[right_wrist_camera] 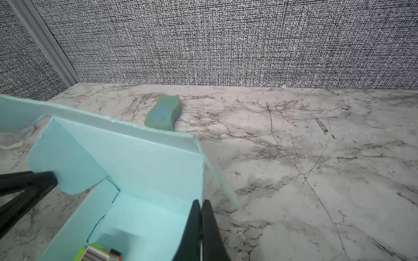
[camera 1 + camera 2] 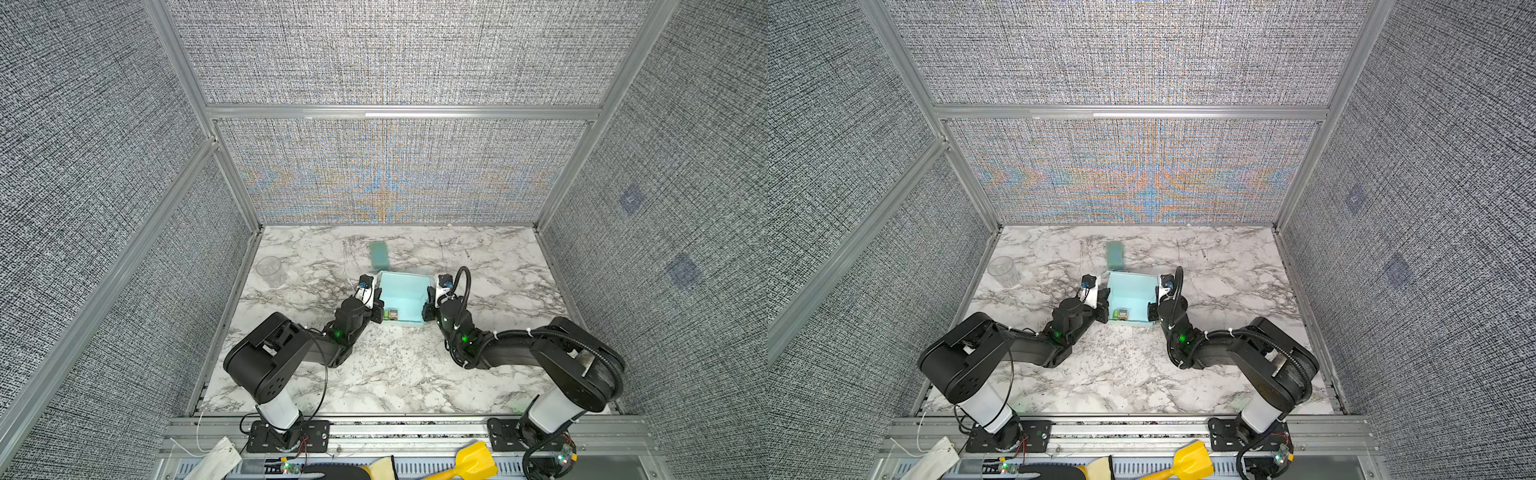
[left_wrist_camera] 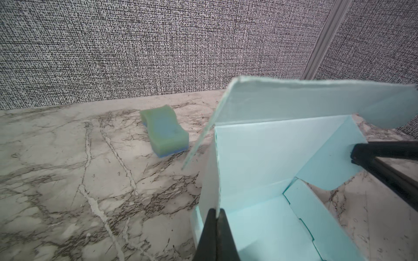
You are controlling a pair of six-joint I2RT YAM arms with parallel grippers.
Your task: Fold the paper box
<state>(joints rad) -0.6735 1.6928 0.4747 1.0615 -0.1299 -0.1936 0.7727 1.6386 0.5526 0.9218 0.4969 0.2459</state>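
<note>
The paper box [image 2: 403, 297] [image 2: 1128, 296] sits on the marble table [image 2: 395, 374], a little past the middle between my two arms, and I see it half formed: floor flat on the marble, far wall and both side walls standing, top uncovered. From the left wrist camera the box [image 3: 260, 158] has a long lid flap leaning back off the far wall, and a rounded tab sticks out at the far corner on the opposite side. The left gripper [image 2: 380, 308] [image 3: 216, 226] has its jaws pressed together on the box's left wall, the thin card edge running down between the two black fingers. The right gripper [image 2: 428, 309] [image 1: 201, 214] does the same on the right wall, jaws clamped tight with the pale blue card between them; from that camera the box [image 1: 147, 162] fills the lower corner. Each wrist view also catches the other arm's gripper at the opposite wall. A small colourful block [image 2: 391, 313] [image 1: 97, 253] lies inside the box on its floor, at the near end toward the left wall. Beyond the box, just past its far wall, a green and blue sponge [image 2: 379, 254] [image 3: 164, 133] lies flat on the table, apart from the card. A clear plastic cup [image 2: 270, 269] stands well off to the left, near the side wall.
</note>
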